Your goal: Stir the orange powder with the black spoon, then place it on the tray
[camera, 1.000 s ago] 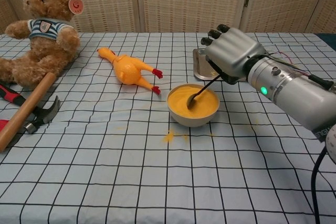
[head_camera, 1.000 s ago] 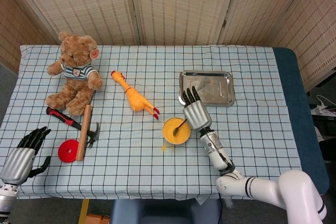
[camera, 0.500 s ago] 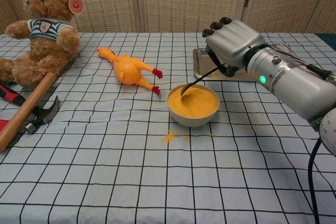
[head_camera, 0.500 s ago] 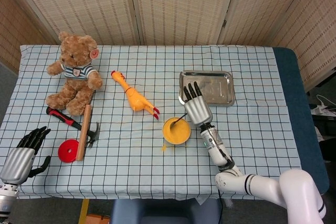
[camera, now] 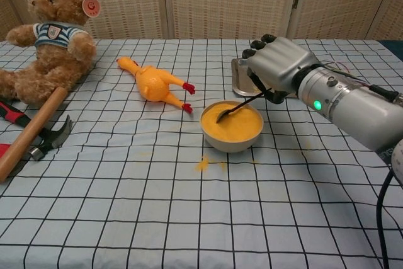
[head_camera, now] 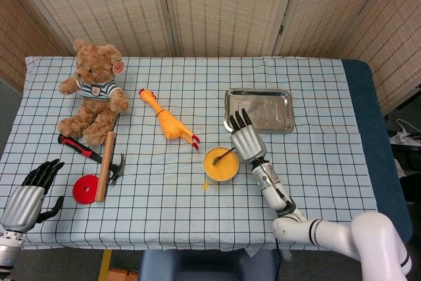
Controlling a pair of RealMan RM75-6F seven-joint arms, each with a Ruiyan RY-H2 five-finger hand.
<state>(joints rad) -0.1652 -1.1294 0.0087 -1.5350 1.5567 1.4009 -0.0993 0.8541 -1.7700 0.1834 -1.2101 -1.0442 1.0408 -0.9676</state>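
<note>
A white bowl [camera: 231, 142] [head_camera: 220, 177] of orange powder [camera: 236, 125] [head_camera: 222, 166] stands in the middle of the checked cloth. My right hand [camera: 279, 70] [head_camera: 245, 139] grips the black spoon [camera: 240, 107] [head_camera: 225, 156] just right of the bowl. The spoon slants down and left, its head in the powder near the bowl's far left side. The metal tray [head_camera: 258, 110] [camera: 238, 77] lies behind my right hand, mostly hidden by it in the chest view. My left hand [head_camera: 27, 194] hangs at the near left edge, fingers apart, holding nothing.
A yellow rubber chicken [head_camera: 167, 121] [camera: 153, 84] lies left of the bowl. A teddy bear [head_camera: 92, 90] [camera: 53, 29], a hammer [head_camera: 104, 158] [camera: 31, 132], a wooden rod [head_camera: 79, 147] and a red disc [head_camera: 84, 189] sit at the left. Spilled powder [camera: 203, 164] dots the cloth before the bowl.
My right hand dipped, lowering the spoon's head back into the powder after lifting it toward the bowl's far left rim. My left hand has stayed put.
</note>
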